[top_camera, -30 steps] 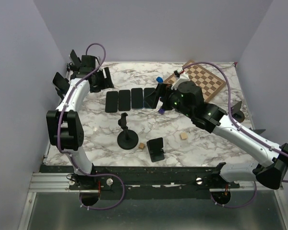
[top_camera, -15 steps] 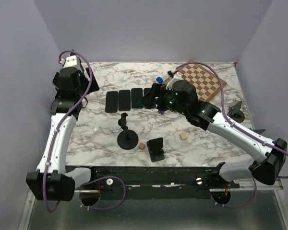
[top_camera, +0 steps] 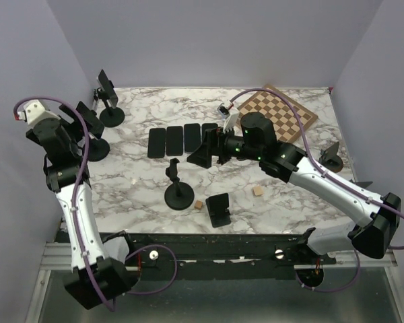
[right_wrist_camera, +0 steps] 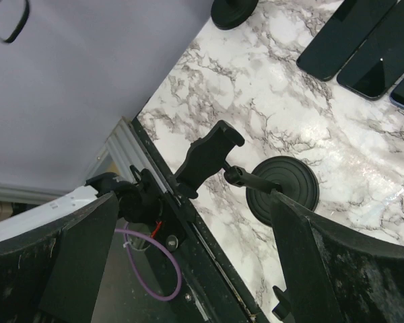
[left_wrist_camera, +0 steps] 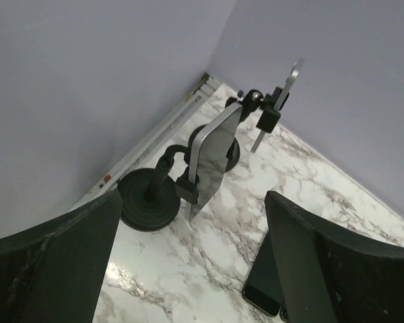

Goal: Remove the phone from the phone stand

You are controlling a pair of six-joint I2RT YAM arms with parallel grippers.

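While on its stand (left_wrist_camera: pixel 147 202), phone (left_wrist_camera: pixel 212 158) ahead of left hand (left_wrist_camera: pixel 192 202)

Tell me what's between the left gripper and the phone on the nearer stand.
Nothing. In the left wrist view, only bare marble table shows between the open left gripper and the phone on its stand.

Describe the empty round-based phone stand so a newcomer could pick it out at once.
On the marble table, find the row of four phones lying flat mid-table. Just nearer the arms is the empty stand: round black base, upright stem, clamp on top. The two far-left stands each hold a phone; this one holds none.
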